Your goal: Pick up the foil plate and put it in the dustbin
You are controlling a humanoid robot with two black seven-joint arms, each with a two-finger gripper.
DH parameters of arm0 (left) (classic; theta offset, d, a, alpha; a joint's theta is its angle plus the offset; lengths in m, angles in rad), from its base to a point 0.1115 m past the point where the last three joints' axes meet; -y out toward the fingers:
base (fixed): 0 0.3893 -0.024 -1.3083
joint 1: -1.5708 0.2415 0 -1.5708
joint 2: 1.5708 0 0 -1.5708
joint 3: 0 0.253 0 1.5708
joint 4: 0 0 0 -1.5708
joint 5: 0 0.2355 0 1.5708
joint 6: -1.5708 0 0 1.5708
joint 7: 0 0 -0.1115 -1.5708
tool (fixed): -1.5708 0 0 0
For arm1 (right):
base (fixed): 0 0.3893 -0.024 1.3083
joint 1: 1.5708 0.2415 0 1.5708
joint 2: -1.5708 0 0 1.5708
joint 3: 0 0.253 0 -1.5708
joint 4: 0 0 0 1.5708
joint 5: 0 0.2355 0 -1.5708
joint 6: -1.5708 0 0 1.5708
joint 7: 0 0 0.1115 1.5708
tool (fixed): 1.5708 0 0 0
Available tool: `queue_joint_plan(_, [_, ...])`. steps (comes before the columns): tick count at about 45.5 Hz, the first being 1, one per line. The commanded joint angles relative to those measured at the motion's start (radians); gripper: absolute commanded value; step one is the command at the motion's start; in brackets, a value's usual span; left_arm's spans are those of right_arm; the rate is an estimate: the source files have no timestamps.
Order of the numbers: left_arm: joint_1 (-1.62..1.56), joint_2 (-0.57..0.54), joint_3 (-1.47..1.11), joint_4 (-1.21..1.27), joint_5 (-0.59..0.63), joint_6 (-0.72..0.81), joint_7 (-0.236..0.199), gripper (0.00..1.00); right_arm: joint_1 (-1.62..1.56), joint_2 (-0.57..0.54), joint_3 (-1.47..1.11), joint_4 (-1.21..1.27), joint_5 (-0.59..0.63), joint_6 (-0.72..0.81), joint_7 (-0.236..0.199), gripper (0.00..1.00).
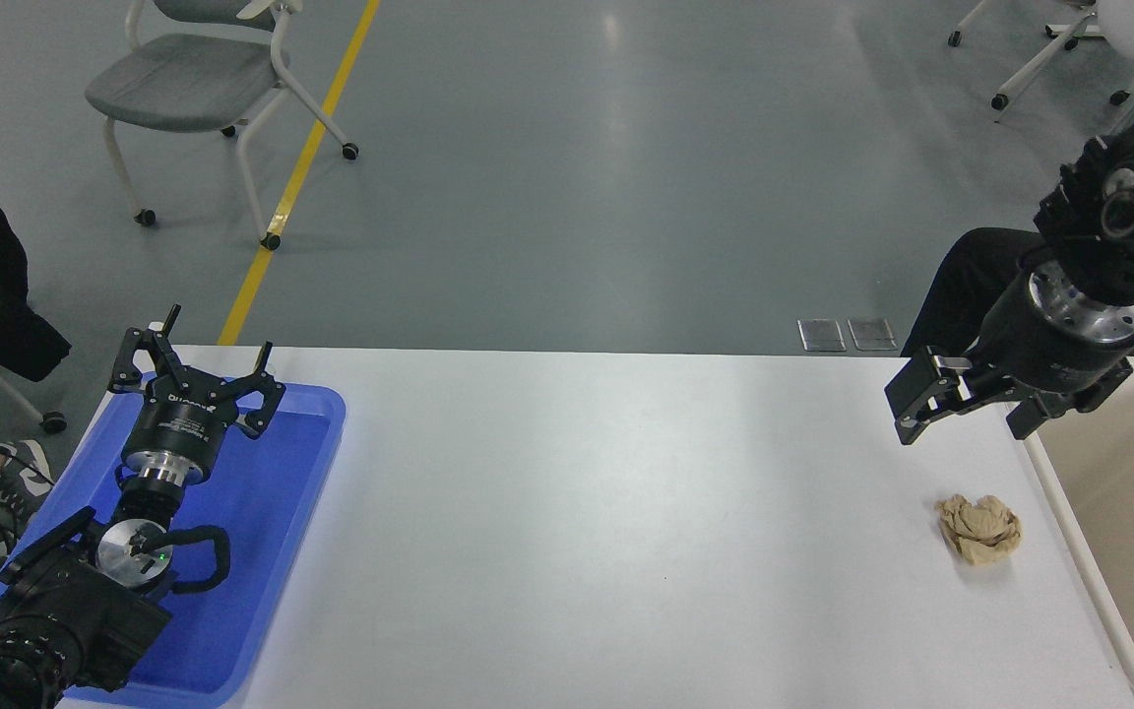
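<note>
The foil plate is not in view. The dustbin is a cream bin with a tan inside at the table's right edge, partly cut off by the picture. My right gripper hangs open and empty above the table's far right corner, just left of the dustbin's rim and above the paper wad. My left gripper is parked open over the blue tray at the lower left.
A small crumpled brown paper wad lies on the white table beside the dustbin. A blue tray sits at the left. A person's dark leg is beyond the far right edge, another person at the left edge.
</note>
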Motion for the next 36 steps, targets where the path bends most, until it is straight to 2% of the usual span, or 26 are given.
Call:
queue_joint_plan(1, [0.002, 0.0, 0.0, 0.001, 0.0, 0.0, -0.001, 1.0, 0.082, 0.081, -0.017, 0.027, 0.081, 0.005, 0.001, 1.0])
queue_joint_plan(10, [0.002, 0.0, 0.0, 0.001, 0.0, 0.0, -0.001, 1.0, 0.128, 0.159, -0.016, 0.027, 0.136, 0.005, 0.001, 1.0])
queue_joint_plan(36, [0.002, 0.0, 0.0, -0.002, 0.0, 0.0, -0.001, 1.0, 0.219, 0.153, -0.047, 0.073, 0.144, 0.013, 0.001, 1.0])
